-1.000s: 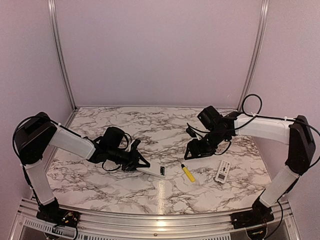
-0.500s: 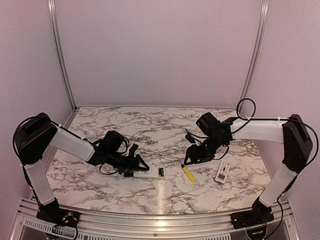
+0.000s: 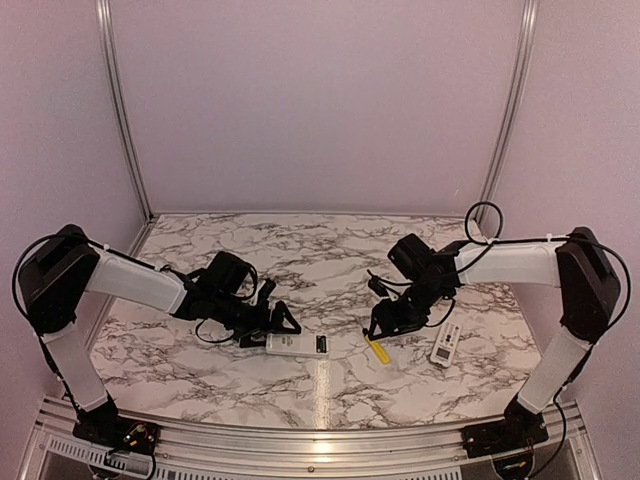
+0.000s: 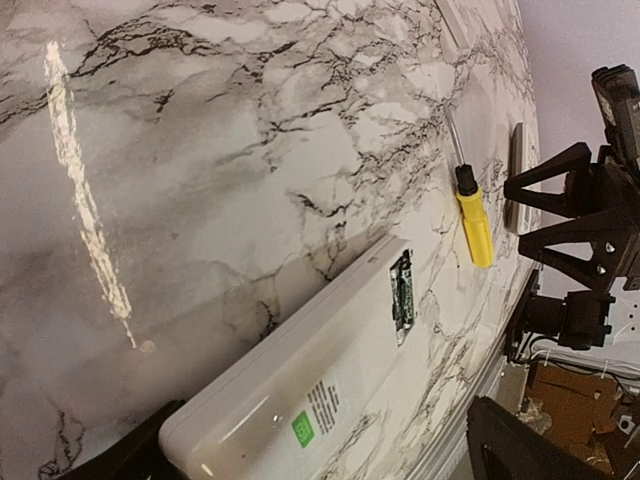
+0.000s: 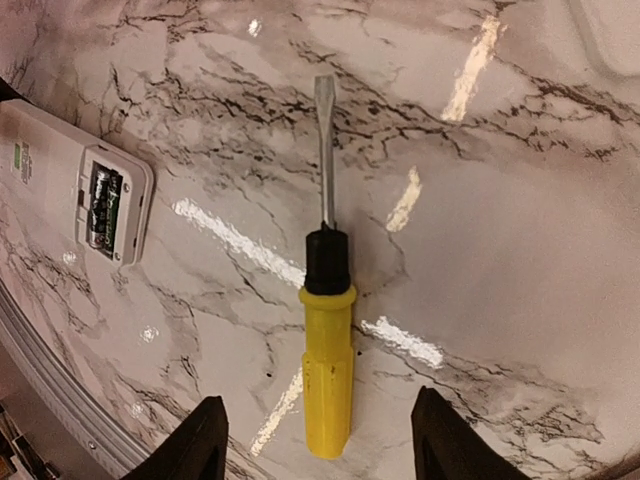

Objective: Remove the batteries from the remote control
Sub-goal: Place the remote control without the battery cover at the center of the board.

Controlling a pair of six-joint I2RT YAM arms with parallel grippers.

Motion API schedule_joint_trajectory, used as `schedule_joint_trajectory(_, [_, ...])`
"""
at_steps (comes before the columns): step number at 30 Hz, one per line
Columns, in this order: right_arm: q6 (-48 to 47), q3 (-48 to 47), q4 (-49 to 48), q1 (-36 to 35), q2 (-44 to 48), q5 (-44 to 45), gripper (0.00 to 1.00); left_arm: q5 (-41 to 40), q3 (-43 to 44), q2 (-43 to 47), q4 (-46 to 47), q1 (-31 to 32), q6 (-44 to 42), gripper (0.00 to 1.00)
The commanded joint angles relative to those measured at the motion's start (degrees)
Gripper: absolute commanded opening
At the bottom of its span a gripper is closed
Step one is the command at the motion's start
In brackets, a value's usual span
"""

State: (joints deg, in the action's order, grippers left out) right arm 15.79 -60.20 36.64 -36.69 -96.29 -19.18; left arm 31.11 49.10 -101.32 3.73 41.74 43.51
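Remote control (image 3: 290, 345): slim white bar, lying flat on the table (image 3: 200, 370) with its back face up. It sits near the 6 o'clock edge, a little toward 7. Long axis runs 9 to 3 o'clock. A small green sticker (image 4: 303, 430) and printed text show mid-back.

Battery compartment (image 3: 322, 344): at the remote's 3 o'clock end, uncovered, bay open.

Batteries (image 5: 104, 207): slim dark cells with greenish markings, seated inside the bay, packed side by side. They appear to lie crosswise, parallel to the remote's short end edge. Exact count too small to tell.
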Motion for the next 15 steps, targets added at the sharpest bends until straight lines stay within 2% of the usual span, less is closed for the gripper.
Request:
schedule_joint_trajectory(1, [-0.84,0.01,0.25,-1.48,-1.08,1.98,0.6,-4.49,1.22,1.89,-9.01,0.01,-3.49,0.99])
schedule_joint_trajectory(8, [-0.1,-0.44,2.74,-5.48,-2.8,8.58,0.56,-8.57,1.92,4.81,-13.79,-0.07,-5.5,0.99])
schedule_joint_trajectory(15, [2.43,0.77,2.3,-7.12,-1.83,13.16,0.48,-11.49,0.67,7.86,-15.38,-0.14,-6.09,0.99])
